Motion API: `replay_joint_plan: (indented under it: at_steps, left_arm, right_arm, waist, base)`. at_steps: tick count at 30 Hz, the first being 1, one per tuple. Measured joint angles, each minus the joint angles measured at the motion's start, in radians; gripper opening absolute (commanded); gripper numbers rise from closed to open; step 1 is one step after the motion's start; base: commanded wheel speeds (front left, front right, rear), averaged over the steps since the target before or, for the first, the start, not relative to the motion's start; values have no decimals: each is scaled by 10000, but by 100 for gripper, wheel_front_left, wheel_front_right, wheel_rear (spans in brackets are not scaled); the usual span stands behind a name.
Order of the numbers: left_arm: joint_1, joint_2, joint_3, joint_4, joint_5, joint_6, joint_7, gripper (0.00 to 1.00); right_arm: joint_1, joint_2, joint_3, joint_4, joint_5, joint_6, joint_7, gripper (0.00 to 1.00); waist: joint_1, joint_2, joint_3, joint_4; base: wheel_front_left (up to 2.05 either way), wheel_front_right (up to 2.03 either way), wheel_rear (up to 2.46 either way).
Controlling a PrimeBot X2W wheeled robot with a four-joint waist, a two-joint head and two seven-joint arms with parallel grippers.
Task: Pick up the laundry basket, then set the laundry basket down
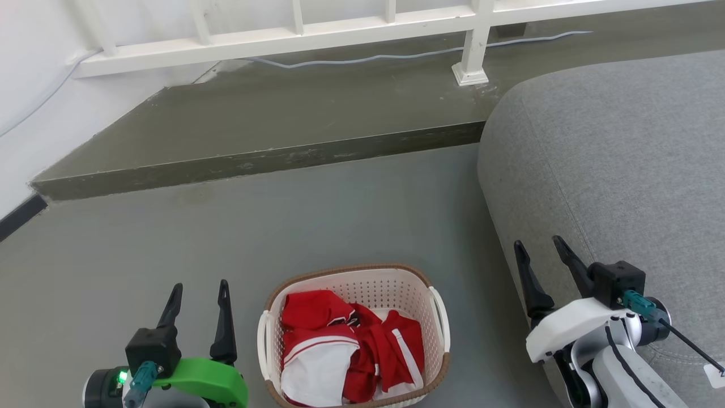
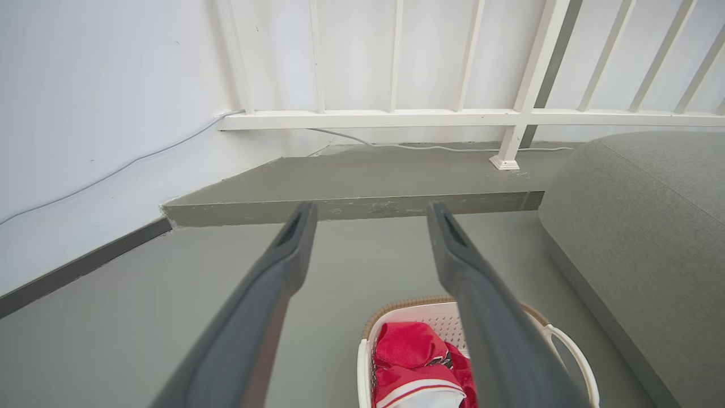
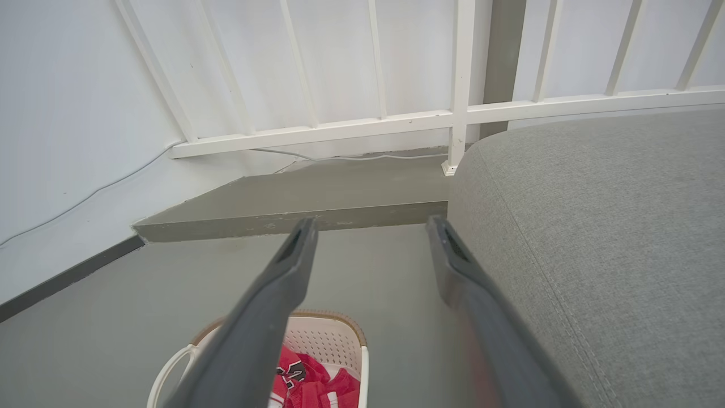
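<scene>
Dark fingers of L gripper [image 1: 201, 284] stand apart w/ nothing btwn them, lower left of head view, pointing up the frame; green wrist cover sits just below. R gripper [image 1: 538, 241], lower right of head view, is also spread and empty, its tips lying over the edge of the grey sofa [image 1: 612, 170] in the picture. Both wrist views show the same: two long fingers w/ a wide gap and bare floor [image 1: 340, 215] seen thru it.

Laundry basket [image 1: 345, 271] sits upright on the floor at bottom centre of head view, btwn the two grippers and touching neither; in frame it's closer to L gripper than to R. Cream perforated walls, brown woven-look rim, one white handle [image 1: 261, 340] on its left side and another on its right. Inside: crumpled red-and-white clothes [image 1: 340, 334]. L wrist view has the basket at bottom centre-right, partly behind the right-hand finger; R wrist view has it at bottom left-centre, behind the left-hand finger.

Further out: sofa fills right side of head view. Raised grey step [image 1: 283, 113] crosses upper half, w/ white railing [image 1: 283, 37] and a thin pale cable [image 1: 368, 58] along its far edge. White wall [image 1: 34, 85] at upper left.
</scene>
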Motion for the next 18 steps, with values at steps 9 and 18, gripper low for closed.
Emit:
replay_joint_plan:
  at_steps: [9, 18]
  left_arm:
    - [53, -40, 153, -63, 215, 0, -2, 100]
    - [219, -90, 188, -90, 297, 0, 0, 0]
  right_arm:
    - [9, -12, -21, -119, -330, -13, 0, 100]
    - [164, -115, 2, -109, -594, -86, 2, 0]
  waist:
    - [0, 0, 25, 12]
    - [0, 0, 58, 39]
  base:
    - [0, 0, 0]
    - [0, 0, 0]
